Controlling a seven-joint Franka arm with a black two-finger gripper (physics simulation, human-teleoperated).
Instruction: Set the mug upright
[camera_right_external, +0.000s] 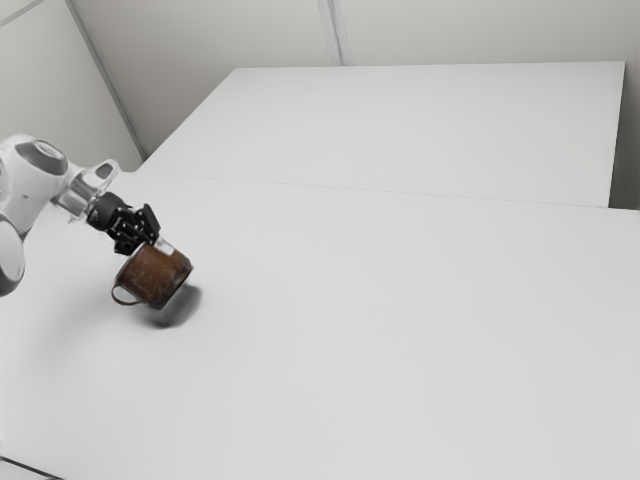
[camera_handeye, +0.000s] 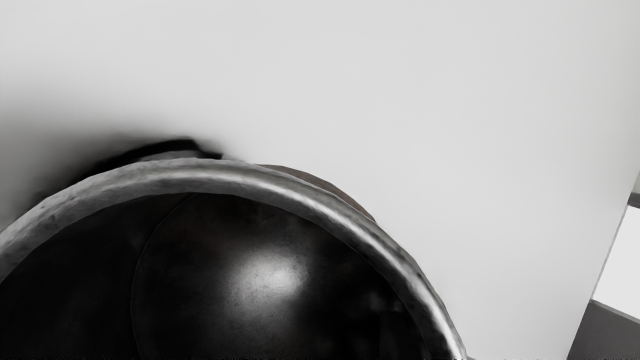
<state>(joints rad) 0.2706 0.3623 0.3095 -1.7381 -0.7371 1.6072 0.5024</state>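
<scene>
Near the exterior view's left edge, above a plain white flat-topped table (camera_right_external: 400, 330), is a brown, worn-looking cylindrical mug w/ a looped handle (camera_right_external: 155, 277). It's tilted, not upright, just below the black two-finger gripper (camera_right_external: 156, 240) & v. close to it. Handle (camera_right_external: 125, 303) is on the mug's lower side, toward ext. view's left. Small pale patch (camera_right_external: 166, 246) at mug's upper edge, next to gripper; can't tell what it is.

Gripper state: on the mug's rim, holding the mug; can't tell if wide or narrow. White arm w/ grey joints (camera_right_external: 35, 175) comes in from ext. view's left, angled down to the mug.

Dark soft shadow (camera_right_external: 183, 310) on table under mug & off toward ext. view's right. Can't tell for sure if any pt of mug touches the table.

Wrist view: cam looks into the mug's mouth. Thick round grey rim w/ metallic shine (camera_handeye: 300, 195), black interior (camera_handeye: 200, 275) w/ one bright blurry highlight (camera_handeye: 272, 277). Thin brown strip (camera_handeye: 330, 188) past the rim, prob. outer wall or handle, can't say which.

Bkgd, ext. view: thin seam (camera_right_external: 350, 188) across the white top, more white surface beyond it, then pale grey wall (camera_right_external: 470, 25) w/ a vert. strip (camera_right_external: 333, 30).
</scene>
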